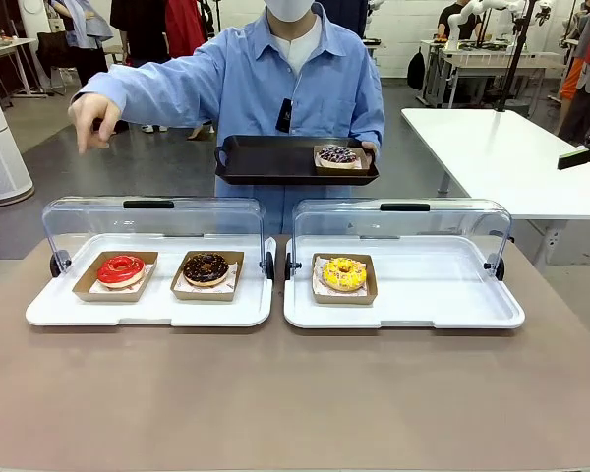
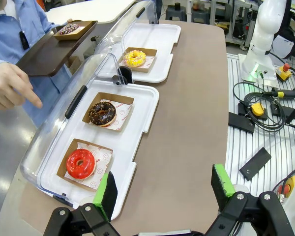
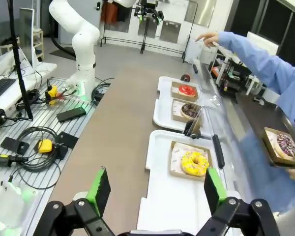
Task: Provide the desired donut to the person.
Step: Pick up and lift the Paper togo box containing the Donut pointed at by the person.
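Both the left tool (image 2: 163, 186) and the right tool (image 3: 156, 188) hang spread and empty above the worktop's (image 1: 295, 393) near side. The left white tray (image 1: 157, 311) holds a red donut (image 1: 120, 268) and a chocolate donut (image 1: 206, 267), the right white tray (image 1: 442, 295) a yellow donut (image 1: 343, 272), each in a card boat. Raised clear lids (image 1: 152, 221) stand between these and the person (image 1: 275, 88), whose hand (image 1: 90, 118) points down beyond the red donut's end; the other hand (image 1: 371, 149) holds a black tray (image 1: 265, 162) bearing a sprinkled donut (image 1: 337, 155).

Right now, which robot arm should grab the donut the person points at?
Left, probably. The person's hand points down toward the red donut, and the open left tool hangs near that donut's tray.
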Controlling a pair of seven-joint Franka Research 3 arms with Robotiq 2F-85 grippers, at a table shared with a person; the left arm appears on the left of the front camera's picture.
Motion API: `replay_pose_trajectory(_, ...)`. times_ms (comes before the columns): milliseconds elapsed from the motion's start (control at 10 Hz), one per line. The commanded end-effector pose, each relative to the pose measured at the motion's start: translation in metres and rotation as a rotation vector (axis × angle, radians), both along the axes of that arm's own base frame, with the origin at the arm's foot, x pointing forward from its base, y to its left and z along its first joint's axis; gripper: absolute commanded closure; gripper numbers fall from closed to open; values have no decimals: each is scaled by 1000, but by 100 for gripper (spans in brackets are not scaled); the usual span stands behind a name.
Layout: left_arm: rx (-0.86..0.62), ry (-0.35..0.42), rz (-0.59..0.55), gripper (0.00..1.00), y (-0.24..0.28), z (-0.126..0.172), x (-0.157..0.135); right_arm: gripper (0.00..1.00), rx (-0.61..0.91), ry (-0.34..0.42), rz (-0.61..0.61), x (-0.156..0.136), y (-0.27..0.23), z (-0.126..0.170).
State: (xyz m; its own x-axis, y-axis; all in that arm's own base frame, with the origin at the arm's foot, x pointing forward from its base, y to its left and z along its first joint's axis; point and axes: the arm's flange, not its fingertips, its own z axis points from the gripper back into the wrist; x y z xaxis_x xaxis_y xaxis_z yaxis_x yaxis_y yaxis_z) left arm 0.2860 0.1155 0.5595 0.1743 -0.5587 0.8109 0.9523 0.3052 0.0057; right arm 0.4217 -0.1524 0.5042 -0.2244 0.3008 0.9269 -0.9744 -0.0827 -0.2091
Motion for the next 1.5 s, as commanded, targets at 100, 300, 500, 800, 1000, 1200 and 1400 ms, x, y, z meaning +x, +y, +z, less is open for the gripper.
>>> replay_pose_trajectory(100,-14,-13,-9,0,1,1,0,0,-12,7,-15,-2,2,2)
replay_pose_trajectory(300,-14,-13,-9,0,1,1,0,0,-12,7,-15,-2,2,2)
replay_pose_trajectory(500,-14,-13,-9,0,1,1,0,0,-12,7,-15,-2,2,2)
replay_pose_trajectory(800,-14,-13,-9,0,1,1,0,0,-12,7,-15,-2,2,2)
replay_pose_trajectory(1000,-14,-13,-9,0,1,1,0,0,-12,7,-15,-2,2,2)
replay_pose_trajectory(1200,-14,-13,-9,0,1,1,0,0,-12,7,-15,-2,2,2)
replay_pose_trajectory(1400,114,13,-12,0,-9,13,3,0,-12,7,-15,-2,2,2)
